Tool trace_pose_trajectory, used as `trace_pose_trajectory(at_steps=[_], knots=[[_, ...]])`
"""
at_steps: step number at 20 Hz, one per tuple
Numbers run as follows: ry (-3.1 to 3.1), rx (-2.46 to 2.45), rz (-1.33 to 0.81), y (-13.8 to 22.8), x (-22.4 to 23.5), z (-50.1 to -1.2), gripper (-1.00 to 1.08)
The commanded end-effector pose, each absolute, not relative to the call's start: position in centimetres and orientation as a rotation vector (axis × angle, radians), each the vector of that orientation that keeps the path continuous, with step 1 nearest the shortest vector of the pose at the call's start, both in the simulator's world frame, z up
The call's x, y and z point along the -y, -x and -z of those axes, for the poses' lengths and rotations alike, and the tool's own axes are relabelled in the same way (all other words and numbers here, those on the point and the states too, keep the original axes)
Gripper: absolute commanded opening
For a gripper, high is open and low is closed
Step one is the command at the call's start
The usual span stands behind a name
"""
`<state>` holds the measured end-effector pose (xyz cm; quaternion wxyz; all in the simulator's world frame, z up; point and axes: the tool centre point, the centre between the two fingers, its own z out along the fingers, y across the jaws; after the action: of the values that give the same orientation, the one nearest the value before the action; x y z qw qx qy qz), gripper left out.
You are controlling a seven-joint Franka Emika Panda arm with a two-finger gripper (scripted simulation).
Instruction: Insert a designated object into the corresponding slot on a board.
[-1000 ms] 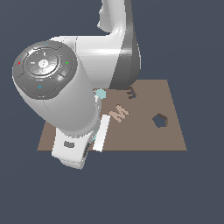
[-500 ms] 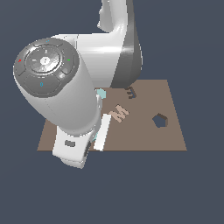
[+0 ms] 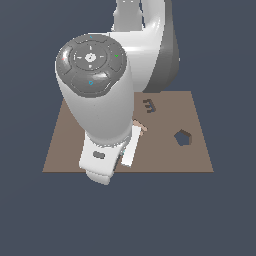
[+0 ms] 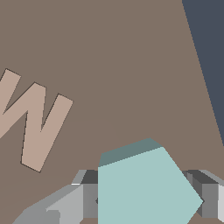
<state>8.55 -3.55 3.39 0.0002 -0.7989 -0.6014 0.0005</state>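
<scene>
In the wrist view the designated object, a light-teal pentagon block (image 4: pixel 144 183), sits between my gripper (image 4: pixel 146 200) fingers, one grey finger (image 4: pixel 85 199) on each side and touching it. The gripper is shut on it over the brown board (image 4: pixel 122 65). In the exterior view the arm's bulk hides the block; only the gripper's (image 3: pixel 125 152) white body shows, over the board (image 3: pixel 65 150). The slot (image 3: pixel 183 138), a dark pentagon hole, lies open toward the exterior view's right, apart from the gripper.
A tan M (image 4: pixel 30 122) lies flat on the board beside the gripper; only a sliver of it (image 3: pixel 142 127) shows past the arm. A small dark E-shaped cutout (image 3: pixel 148 105) sits behind the slot. The board's edge (image 4: pixel 201 65) runs near the gripper.
The arm has swung toward the exterior view's right and now covers most of the M. The teal block seen behind the arm earlier no longer shows in the exterior view.
</scene>
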Motion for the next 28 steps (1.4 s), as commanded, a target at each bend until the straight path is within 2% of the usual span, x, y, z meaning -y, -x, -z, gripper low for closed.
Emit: trace_pose_trajectory(at_steps=[1, 18, 28], knots=[[2.531, 1.861, 0.000, -8.0, 2.0, -3.5, -1.00], [2.709, 1.591, 0.001, -4.7, -12.1, -3.9, -1.00], [2.763, 1.497, 0.001, -4.6, -17.0, -4.0, -1.00]])
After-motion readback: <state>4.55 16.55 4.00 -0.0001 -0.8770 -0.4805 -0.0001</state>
